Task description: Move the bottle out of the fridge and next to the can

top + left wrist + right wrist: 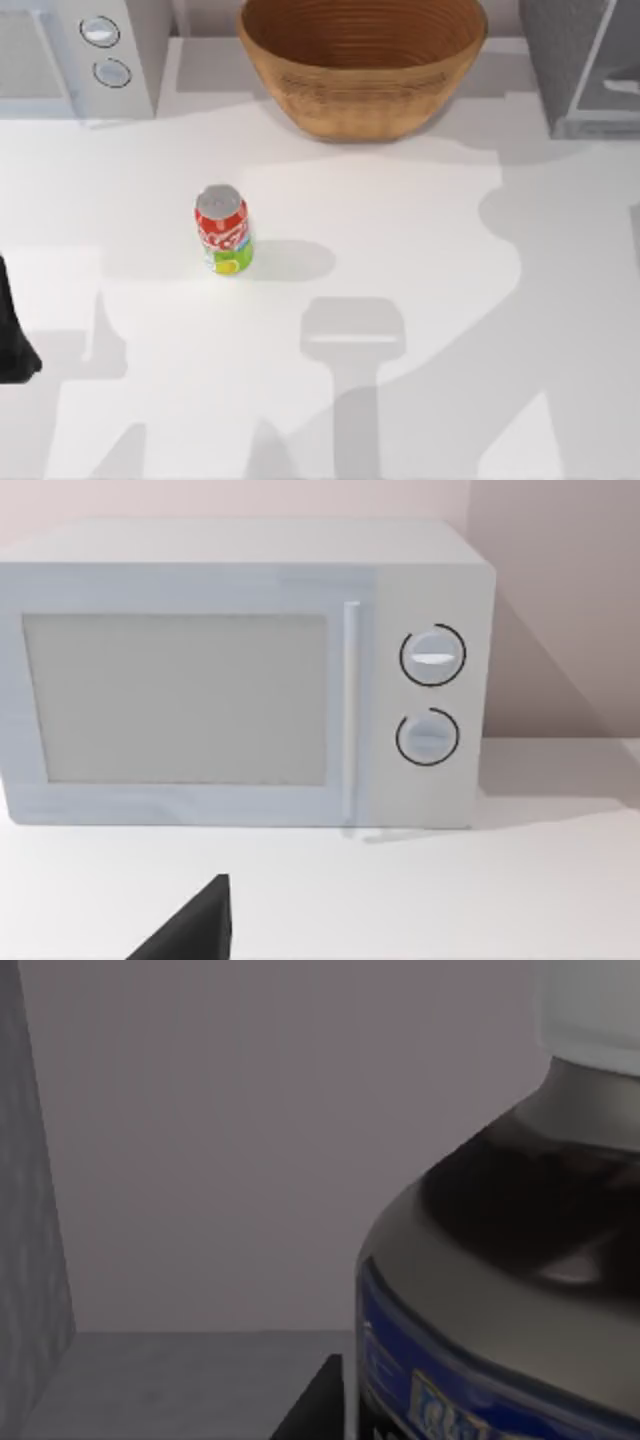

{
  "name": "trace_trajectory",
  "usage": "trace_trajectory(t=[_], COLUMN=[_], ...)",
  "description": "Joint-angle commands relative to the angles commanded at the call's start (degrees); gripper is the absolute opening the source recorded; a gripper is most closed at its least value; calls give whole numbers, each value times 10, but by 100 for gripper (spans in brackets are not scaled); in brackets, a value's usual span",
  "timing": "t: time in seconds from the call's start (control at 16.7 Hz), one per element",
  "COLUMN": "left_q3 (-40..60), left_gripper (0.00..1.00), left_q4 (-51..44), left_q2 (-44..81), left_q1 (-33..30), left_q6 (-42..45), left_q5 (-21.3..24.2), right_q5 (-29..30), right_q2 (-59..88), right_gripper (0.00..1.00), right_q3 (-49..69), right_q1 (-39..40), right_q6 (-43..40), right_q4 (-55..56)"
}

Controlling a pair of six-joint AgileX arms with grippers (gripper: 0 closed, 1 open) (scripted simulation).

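Your left arm (14, 335) sits as a black shape at the left edge of the white table (420, 300) in the top view; whether that hand is wide or narrow you cannot tell, since its wrist view offers just one dark finger tip (195, 925) low over the tabletop. That wrist camera faces the light grey microwave with two round knobs (240, 675), which stands at the table's far left corner. Your right arm's wrist camera is pressed close to the slim bottle of dark brown liquid with a white cap and blue-banded label (500, 1280), which stands on a grey floor between a dark grey wall and a pale back panel; whether the right hand holds it cannot be told. The dark grey boxy fridge (585, 65) occupies the far right corner. The small red soda can with silver top and green-yellow base (222, 232) stands upright left of centre, well apart from both appliances. A brown woven basket (362, 62) sits at the far edge, between microwave and fridge. The tabletop around the can is open on all sides.
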Motion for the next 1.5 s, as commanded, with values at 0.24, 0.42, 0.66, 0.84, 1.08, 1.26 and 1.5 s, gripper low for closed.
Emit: trace_trajectory(t=[0.24, 0.42, 0.66, 0.84, 1.08, 1.26, 1.5], left_q3=[0, 0, 0, 0, 0, 0, 0], left_gripper=[100, 100, 100, 100, 100, 100, 100], left_q4=[0, 0, 0, 0, 0, 0, 0], left_q2=[0, 0, 0, 0, 0, 0, 0], left_q1=[0, 0, 0, 0, 0, 0, 0], left_q6=[0, 0, 0, 0, 0, 0, 0], left_q5=[0, 0, 0, 0, 0, 0, 0], right_q5=[0, -1, -1, -1, -11, -22, -37], right_q2=[-16, -47, -65, -64, -114, -174, -261], right_gripper=[0, 0, 0, 0, 0, 0, 0], right_q3=[5, 18, 26, 22, -41, -150, -294], right_q1=[-2, -1, -2, -2, -11, -20, -34], right_q6=[1, 1, 1, 2, 2, 2, 3], right_q4=[-22, -68, -90, -87, -60, -31, 12])
